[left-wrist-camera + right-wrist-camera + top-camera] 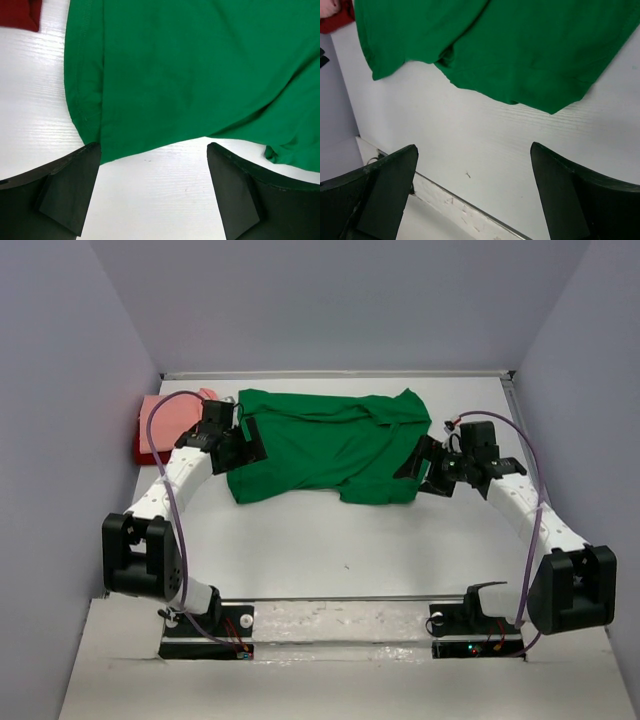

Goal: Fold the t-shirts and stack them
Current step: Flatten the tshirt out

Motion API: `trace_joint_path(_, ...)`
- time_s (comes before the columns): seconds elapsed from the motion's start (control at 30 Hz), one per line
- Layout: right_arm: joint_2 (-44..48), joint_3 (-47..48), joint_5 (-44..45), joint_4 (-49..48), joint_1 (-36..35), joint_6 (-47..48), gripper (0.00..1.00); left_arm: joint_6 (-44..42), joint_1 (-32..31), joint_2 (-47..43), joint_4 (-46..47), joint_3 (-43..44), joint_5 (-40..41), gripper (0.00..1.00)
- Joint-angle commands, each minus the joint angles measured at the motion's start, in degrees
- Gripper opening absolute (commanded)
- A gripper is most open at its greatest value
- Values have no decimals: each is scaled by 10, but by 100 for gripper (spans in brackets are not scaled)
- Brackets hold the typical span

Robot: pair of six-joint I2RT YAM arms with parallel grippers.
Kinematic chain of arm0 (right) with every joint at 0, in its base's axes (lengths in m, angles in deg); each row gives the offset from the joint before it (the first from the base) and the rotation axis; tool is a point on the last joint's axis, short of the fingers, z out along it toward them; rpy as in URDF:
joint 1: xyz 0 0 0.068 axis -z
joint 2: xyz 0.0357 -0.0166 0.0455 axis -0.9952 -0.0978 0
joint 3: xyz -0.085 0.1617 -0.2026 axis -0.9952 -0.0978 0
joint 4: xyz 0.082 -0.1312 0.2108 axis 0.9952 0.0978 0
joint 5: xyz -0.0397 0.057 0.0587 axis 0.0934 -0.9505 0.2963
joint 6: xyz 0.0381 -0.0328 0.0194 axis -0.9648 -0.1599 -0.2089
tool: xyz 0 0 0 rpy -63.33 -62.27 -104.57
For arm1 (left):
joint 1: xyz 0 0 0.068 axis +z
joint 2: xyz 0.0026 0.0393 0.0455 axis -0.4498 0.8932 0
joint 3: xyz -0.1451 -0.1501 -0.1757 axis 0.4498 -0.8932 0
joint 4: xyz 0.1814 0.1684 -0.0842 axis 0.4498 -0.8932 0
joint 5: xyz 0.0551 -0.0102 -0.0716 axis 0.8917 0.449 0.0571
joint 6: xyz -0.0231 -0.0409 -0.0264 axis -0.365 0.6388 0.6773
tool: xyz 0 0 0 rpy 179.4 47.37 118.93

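Spreading their black wedge-shaped fingers wide, two grippers flanked one green shirt and held nothing.

On the white, faintly grained table, the left gripper stood released at the left hem of the green t-shirt and the right gripper was equally wide by its right end. Neither fingertip touched the cloth. That shirt, soft and matte, lay rumpled and partly folded across the middle of the table, its edges uneven. Three shirts showed in all: further back at the far left, the salmon pink t-shirt rested on the dark red t-shirt against the wall.
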Motion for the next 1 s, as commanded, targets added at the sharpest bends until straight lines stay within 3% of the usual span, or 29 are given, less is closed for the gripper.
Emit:
trace_joint_path(0.0,19,-29,-45,-56,22,-79,100,12,16,17,-4,13,-45,96)
trace_joint_path(0.13,18,-94,-112,-135,57,-141,99,21,31,27,0,8,-73,96)
trace_joint_path(0.37,16,-103,-48,-108,76,-112,99,22,48,42,8,-17,-80,96)
trace_joint_path(0.6,-29,-117,-109,-156,76,-113,99,31,67,90,21,-46,-163,91)
trace_joint_path(0.97,-84,-119,-76,-173,76,-114,98,27,65,64,11,-55,-106,89)
